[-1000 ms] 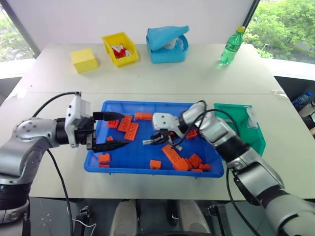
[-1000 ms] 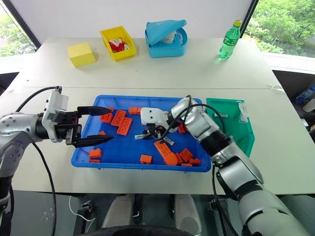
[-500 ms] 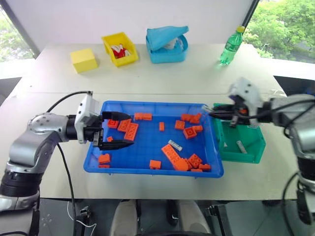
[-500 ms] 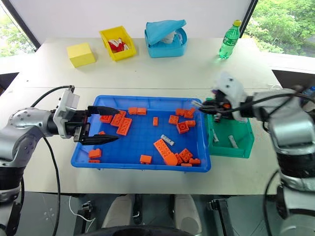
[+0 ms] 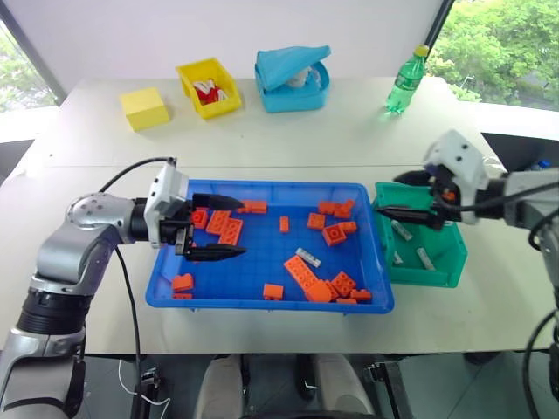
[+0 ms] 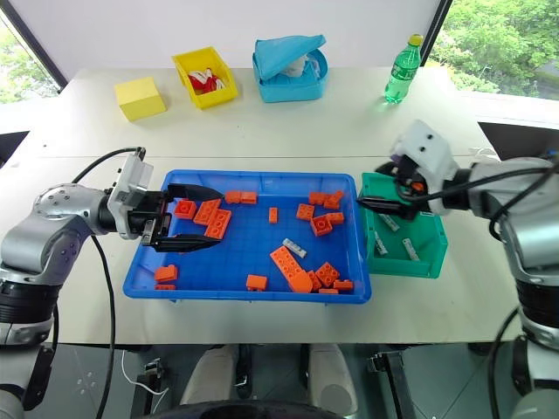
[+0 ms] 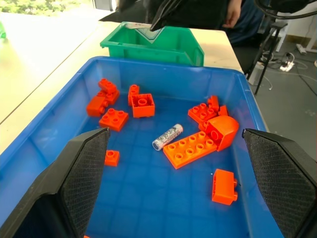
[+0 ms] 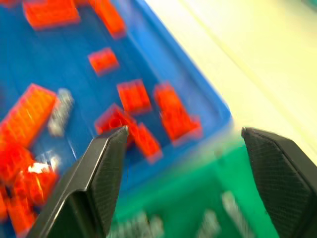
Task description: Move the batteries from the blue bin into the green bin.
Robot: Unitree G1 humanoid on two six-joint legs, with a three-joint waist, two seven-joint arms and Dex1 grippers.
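Left eye view gave us both tools at once. Our right tool (image 5: 410,199) hung over the green bin (image 5: 445,269), its two fingers spread wide with nothing between them. Below it, three batteries (image 5: 425,259) lay on the bin's floor. Through the right wrist view, between those spread fingers, we saw the corner of the blue bin (image 8: 163,64) and the green bin just beside it, both blurred.

Our left tool (image 5: 227,227) reached in over the near-left end of the blue bin (image 5: 262,300), fingers (image 7: 81,173) parted and gripping nothing. Ahead of it, in the left wrist view, one battery (image 7: 167,137) lay on the blue floor, just beside a long orange brick (image 7: 190,148) and apart from both fingertips. More orange bricks (image 5: 227,229) were scattered around and beyond that tool, some right under it.

Far past both tools on the tabletop (image 5: 349,131) stood a yellow bin (image 5: 210,85), a yellow block (image 5: 145,107), a light-blue container (image 5: 293,78) and a green bottle (image 5: 403,81).
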